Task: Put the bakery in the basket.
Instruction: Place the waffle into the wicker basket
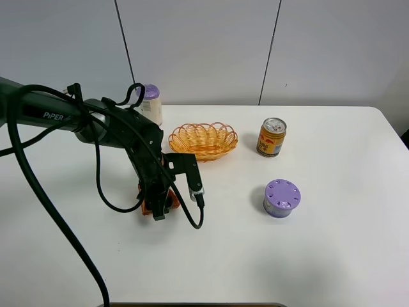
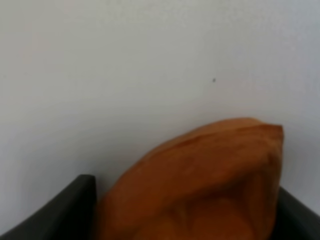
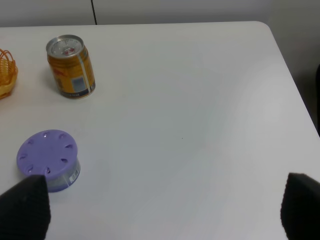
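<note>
The bakery [image 2: 200,185], an orange-brown wedge, sits between the two dark fingers [image 2: 60,215] of my left gripper [image 2: 185,210] and touches both. In the exterior high view the left gripper [image 1: 160,206] is down at the table, in front of the basket, and only an orange edge of the bakery [image 1: 147,206] shows beside it. The yellow-orange wicker basket [image 1: 203,139] stands just behind the gripper; its rim also shows in the right wrist view [image 3: 6,75]. My right gripper [image 3: 160,210] is open and empty above the table's right part; it is out of the exterior high view.
An orange drink can [image 1: 271,137] stands right of the basket, also in the right wrist view [image 3: 71,66]. A round purple-lidded tin [image 1: 281,197] sits in front of it [image 3: 49,160]. A white bottle with a purple cap [image 1: 151,104] stands behind the left arm.
</note>
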Robot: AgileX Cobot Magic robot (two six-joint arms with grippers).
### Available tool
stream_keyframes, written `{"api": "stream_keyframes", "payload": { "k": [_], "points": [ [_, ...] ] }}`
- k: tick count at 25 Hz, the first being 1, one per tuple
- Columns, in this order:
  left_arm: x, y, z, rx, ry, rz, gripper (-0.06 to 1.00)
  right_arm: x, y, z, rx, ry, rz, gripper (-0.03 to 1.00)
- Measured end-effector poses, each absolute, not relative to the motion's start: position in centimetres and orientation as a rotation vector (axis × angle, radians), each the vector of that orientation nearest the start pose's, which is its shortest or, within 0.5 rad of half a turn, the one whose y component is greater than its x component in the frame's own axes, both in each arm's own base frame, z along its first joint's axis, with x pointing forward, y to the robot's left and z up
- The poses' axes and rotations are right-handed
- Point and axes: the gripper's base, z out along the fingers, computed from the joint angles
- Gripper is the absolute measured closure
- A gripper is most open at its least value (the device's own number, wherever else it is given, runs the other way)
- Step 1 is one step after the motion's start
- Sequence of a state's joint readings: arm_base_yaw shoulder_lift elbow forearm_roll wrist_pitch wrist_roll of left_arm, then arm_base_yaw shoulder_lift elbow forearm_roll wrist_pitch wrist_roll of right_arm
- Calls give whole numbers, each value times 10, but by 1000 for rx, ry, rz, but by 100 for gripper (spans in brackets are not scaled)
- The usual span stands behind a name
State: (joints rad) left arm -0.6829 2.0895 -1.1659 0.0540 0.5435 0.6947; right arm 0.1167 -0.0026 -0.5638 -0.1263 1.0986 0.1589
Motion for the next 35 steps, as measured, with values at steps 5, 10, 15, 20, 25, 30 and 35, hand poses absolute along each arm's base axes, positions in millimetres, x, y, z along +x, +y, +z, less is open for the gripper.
{"api": "stream_keyframes", "payload": {
  "k": [5,10,15,20,25,30,35],
  "points": [
    [293,-232,100,1916,2222,69,32,-14,-12,292,56,2009,26,6],
    [293,-233,129,1811,2212,63,32,-14,-12,292,56,2009,26,6],
    [292,-232,160,1673,2207,43,32,-14,-12,292,56,2009,26,6],
    [294,-234,197,1475,2186,-7,32,-14,-12,292,56,2009,26,6],
    [304,-248,236,1299,2126,-71,32,-14,-12,292,56,2009,26,6],
    [309,-259,250,1188,2048,-138,32,-14,-12,292,56,2009,26,6],
    [319,-270,258,1021,1928,-239,32,-14,-12,292,56,2009,26,6]
  ]
}}
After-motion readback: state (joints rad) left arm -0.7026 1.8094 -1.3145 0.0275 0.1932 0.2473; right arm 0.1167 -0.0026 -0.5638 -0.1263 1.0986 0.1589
